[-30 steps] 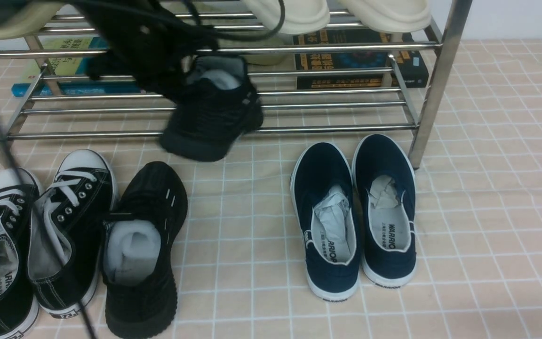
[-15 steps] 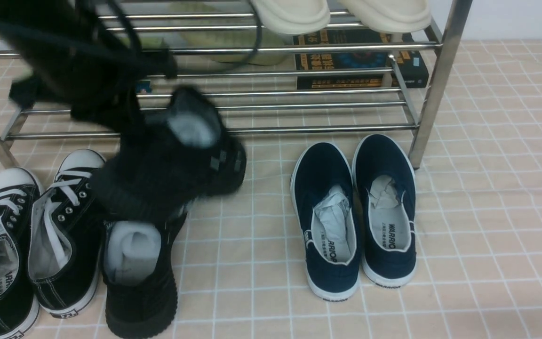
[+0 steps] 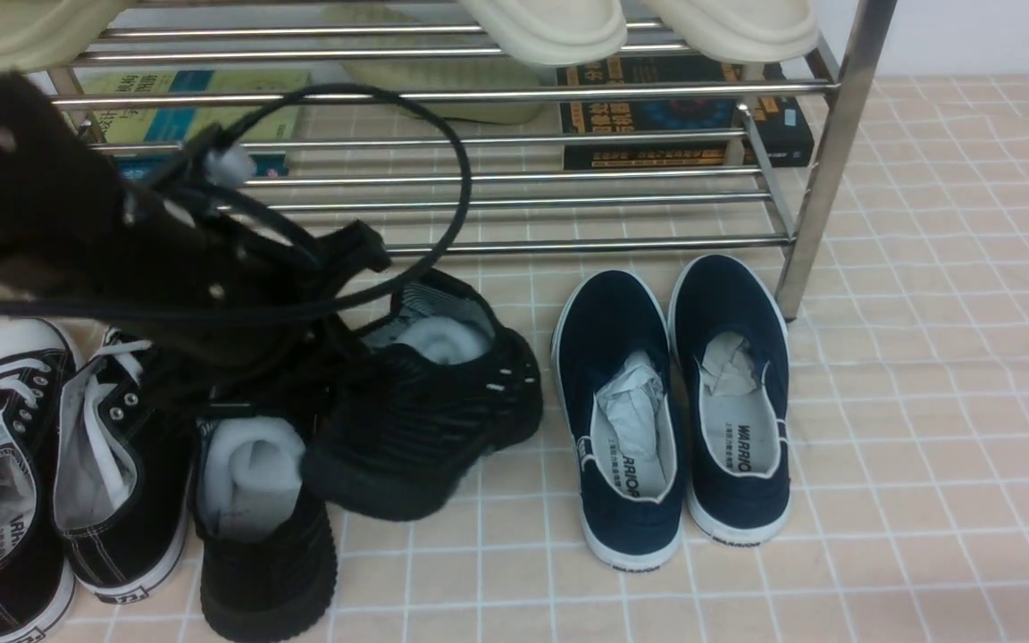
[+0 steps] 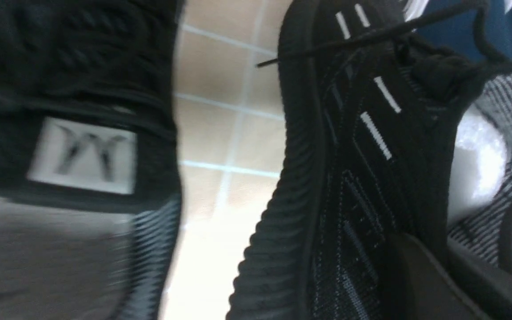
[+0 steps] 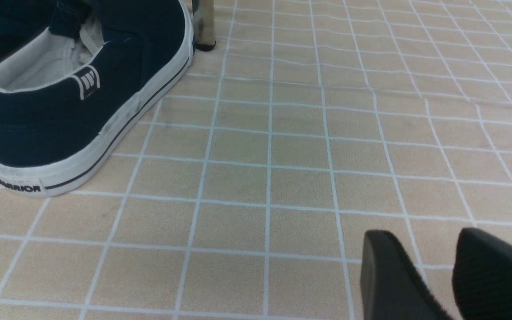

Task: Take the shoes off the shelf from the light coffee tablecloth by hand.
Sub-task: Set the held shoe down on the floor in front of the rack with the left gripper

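My left gripper [image 3: 355, 329] is shut on the collar of one black knit sneaker [image 3: 430, 420]. It holds the sneaker tilted, low over the light coffee tablecloth [image 3: 925, 402], in front of the chrome shelf [image 3: 568, 243]. In the left wrist view, one finger [image 4: 416, 275] presses the sneaker's [image 4: 354, 178] outer side, by its white dash marks. The other black sneaker [image 3: 264, 536] stands on the cloth just left of it and also shows in the left wrist view [image 4: 74, 89]. My right gripper [image 5: 434, 249] is open and empty, low over bare cloth [image 5: 282, 178]; it is out of the front view.
Navy slip-ons [image 3: 671, 411] stand on the cloth right of the held sneaker, and one shows in the right wrist view [image 5: 69, 102]. Black canvas lace-ups [image 3: 68, 446] stand at far left. Cream slippers [image 3: 639, 27] sit on the upper tier. Books [image 3: 684, 116] lie behind the shelf. A shelf leg [image 3: 823, 161] stands at right.
My left arm has carried the black sneaker from in front of the shelf, down and toward me, to beside the other black sneaker. Nothing else has moved.
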